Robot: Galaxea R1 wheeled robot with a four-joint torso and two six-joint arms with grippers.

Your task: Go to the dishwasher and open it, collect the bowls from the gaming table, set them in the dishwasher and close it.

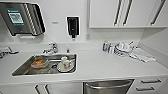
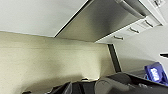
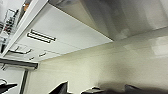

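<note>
We stand before the white counter, and the dishwasher, an under-counter appliance with a brushed stainless-steel front, sits directly below its front edge, its door shut. We judge the door stiff and fairly heavy, hinged low, its smooth steel too slippery to grip, so the horizontal steel bar handle across its top is where we would take hold. In the left wrist view the same steel front shows close by, with the bar along its upper edge. Whether our left or right hand is spread or pressed together we cannot tell. A steel sink set in the counter holds a brown bowl and a white mug. White cabinets hang above, and the floor is pale.
</note>
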